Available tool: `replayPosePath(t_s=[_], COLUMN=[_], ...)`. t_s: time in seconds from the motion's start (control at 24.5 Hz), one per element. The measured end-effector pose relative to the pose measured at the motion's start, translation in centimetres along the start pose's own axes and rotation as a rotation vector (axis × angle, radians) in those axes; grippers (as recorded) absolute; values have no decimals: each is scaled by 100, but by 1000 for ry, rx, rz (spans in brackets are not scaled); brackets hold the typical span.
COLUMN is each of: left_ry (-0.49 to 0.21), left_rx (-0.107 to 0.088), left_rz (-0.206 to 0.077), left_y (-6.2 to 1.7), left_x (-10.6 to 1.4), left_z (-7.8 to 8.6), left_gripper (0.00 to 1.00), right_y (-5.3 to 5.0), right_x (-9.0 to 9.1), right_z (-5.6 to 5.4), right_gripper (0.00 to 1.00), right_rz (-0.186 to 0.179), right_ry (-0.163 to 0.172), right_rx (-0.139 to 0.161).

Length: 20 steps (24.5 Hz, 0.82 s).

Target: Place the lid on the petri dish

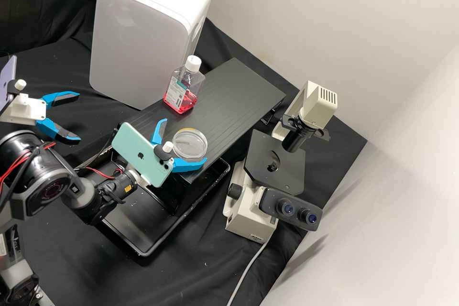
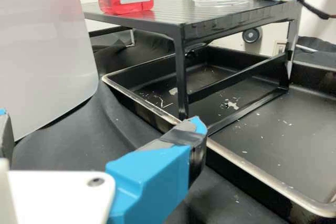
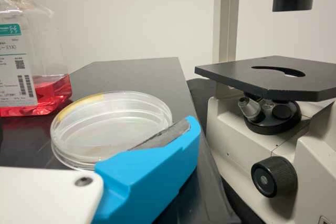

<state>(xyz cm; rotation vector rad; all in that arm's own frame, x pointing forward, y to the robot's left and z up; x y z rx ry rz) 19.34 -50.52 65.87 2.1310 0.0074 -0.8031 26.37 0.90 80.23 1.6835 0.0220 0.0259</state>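
Petri dish [image 1: 190,143] sits on black raised platform [image 1: 239,91], centre frame, near red-media flask [image 1: 183,88]. Right jaws open, straddling dish. Left jaws open, empty, far left over surface [image 1: 215,248].

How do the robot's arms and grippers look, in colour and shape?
Both arms are dark grey; red and black cables run along the right arm. The left gripper and right gripper each have a white body and two curved blue fingers.
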Motion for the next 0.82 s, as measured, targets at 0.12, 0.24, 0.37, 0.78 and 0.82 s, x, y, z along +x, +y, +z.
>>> replayPosePath(t_s=[0.12,0.24,0.37,0.78,0.82], left_ry=[-1,-12,-57,-77,-77], left_rx=[0,1,-25,-36,-36], left_rz=[2,28,56,81,81], left_y=[5,70,157,221,221], left_x=[-1,-18,-86,-162,-162], left_z=[1,9,15,24,24], left_gripper=[100,100,100,100,100], right_y=[13,25,-14,-44,-46], right_x=[-53,-118,-214,-481,-493], right_z=[-9,-9,-15,-48,-45], right_gripper=[100,100,100,100,100], right_rz=[4,14,43,59,59], right_ry=[-1,-11,-45,-60,-61], right_rx=[-2,-32,-44,-17,-10])
